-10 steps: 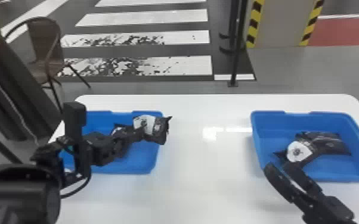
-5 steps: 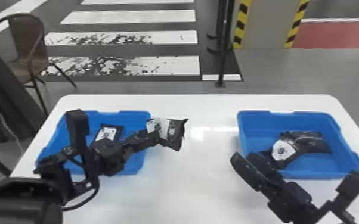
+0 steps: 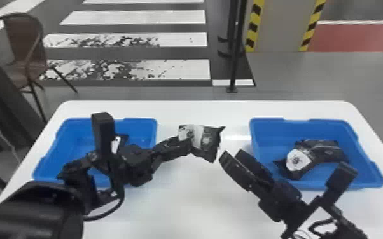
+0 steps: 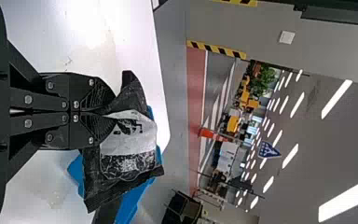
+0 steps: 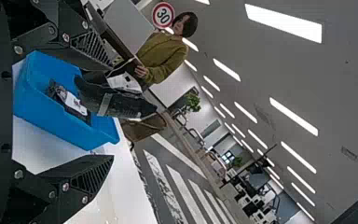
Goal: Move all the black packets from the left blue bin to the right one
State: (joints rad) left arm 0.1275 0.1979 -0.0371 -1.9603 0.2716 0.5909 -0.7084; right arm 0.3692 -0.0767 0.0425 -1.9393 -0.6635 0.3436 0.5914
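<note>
My left gripper (image 3: 186, 146) is over the table between the bins, shut on a black packet with a white label (image 3: 207, 139). In the left wrist view the fingers of my left gripper (image 4: 103, 114) pinch the edge of this packet (image 4: 129, 156). My right gripper (image 3: 232, 155) stands just right of the held packet, apart from it. In the right wrist view my right gripper (image 5: 107, 112) has its fingers spread wide. The left blue bin (image 3: 136, 125) holds a packet (image 3: 121, 143), partly behind the left arm. In the right blue bin (image 3: 268, 127) lie black packets (image 3: 324, 149).
Both bins stand on a white table (image 3: 200, 197). The right arm overlaps the right bin's near left edge in the head view. Beyond the table are a brown chair (image 3: 25, 47) and a black pole (image 3: 237, 47).
The left gripper has carried its packet out from over the left bin toward the middle. My right gripper has moved left from the right bin toward it. The head view has shifted slightly.
</note>
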